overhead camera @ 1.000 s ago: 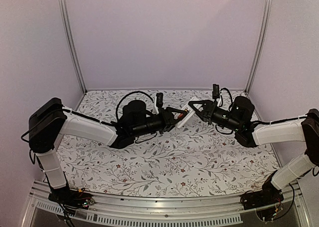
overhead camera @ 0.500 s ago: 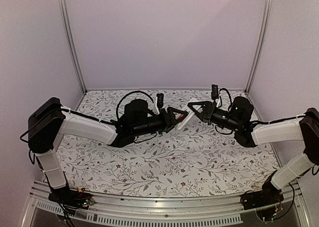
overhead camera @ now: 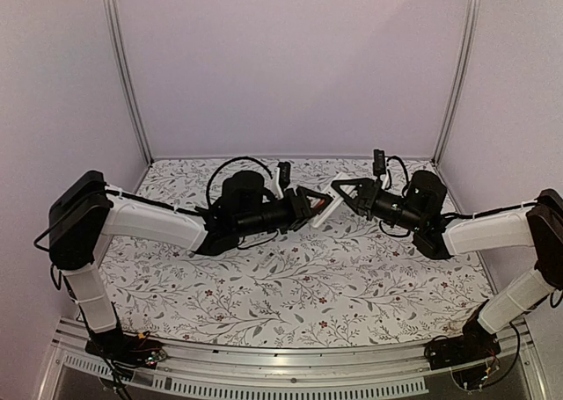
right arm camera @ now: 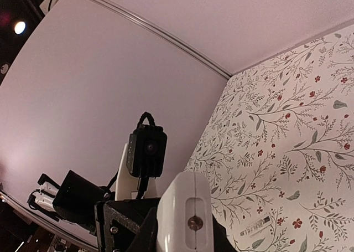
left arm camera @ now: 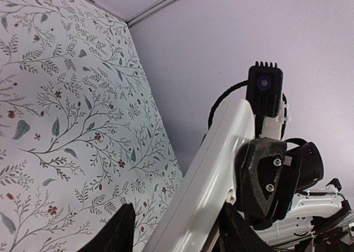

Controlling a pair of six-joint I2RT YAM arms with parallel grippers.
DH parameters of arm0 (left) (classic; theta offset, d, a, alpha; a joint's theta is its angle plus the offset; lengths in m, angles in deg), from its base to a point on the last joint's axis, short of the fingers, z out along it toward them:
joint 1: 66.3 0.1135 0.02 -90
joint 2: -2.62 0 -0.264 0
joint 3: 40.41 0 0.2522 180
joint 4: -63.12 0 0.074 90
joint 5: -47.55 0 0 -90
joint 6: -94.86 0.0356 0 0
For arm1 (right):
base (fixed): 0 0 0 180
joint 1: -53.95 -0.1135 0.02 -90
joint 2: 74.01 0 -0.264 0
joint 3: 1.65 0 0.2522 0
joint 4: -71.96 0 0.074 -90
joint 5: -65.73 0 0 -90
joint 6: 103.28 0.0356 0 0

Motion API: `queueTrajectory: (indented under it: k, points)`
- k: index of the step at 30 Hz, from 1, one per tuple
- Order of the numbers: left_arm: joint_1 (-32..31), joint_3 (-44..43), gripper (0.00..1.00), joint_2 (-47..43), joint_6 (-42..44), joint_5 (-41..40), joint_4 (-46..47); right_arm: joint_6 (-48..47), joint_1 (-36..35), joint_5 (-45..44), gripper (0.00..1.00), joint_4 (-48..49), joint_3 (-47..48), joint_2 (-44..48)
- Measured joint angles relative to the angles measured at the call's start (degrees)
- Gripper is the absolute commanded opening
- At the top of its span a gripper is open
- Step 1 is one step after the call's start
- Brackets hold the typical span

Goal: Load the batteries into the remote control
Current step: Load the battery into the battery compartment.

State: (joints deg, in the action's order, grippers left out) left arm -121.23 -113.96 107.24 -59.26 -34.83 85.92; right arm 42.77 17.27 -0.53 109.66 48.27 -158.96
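Left arm low, elbow out, left gripper (overhead camera: 315,205) pointing 3 o'clock, straddling remote control (overhead camera: 329,209), grip unclear | right gripper (overhead camera: 341,193) pointing 9 o'clock, clamping it.

Slim white remote (overhead camera: 324,208), tilted, held in midair.

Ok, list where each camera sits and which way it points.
Top external: above and behind the bases, looking down on the floral table; both arms show, left hand and right hand meeting at the remote control.
Left wrist: on the left arm, looking along the remote control toward the right hand; its fingers at the bottom.
Right wrist: on the right arm, looking back at the left arm's camera; own fingers barely visible.
Shared: all three show the remote control.
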Motion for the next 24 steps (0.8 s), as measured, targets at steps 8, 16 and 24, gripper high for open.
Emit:
queueTrajectory:
  k: [8,16,24]
  points:
    - [0.07,-1.55,0.47,-1.03,1.99,-0.98,-3.65,1.42,0.13,-0.44,0.0,0.22,0.81,0.07]
    - [0.09,-1.64,0.55,-1.27,2.19,-0.83,-3.61,2.91,0.5,0.46,0.0,1.31,0.83,0.09]
    - [0.28,-0.17,0.81,-2.58,4.68,-0.74,-2.78,3.15,0.46,2.45,0.0,3.61,0.83,-0.07]
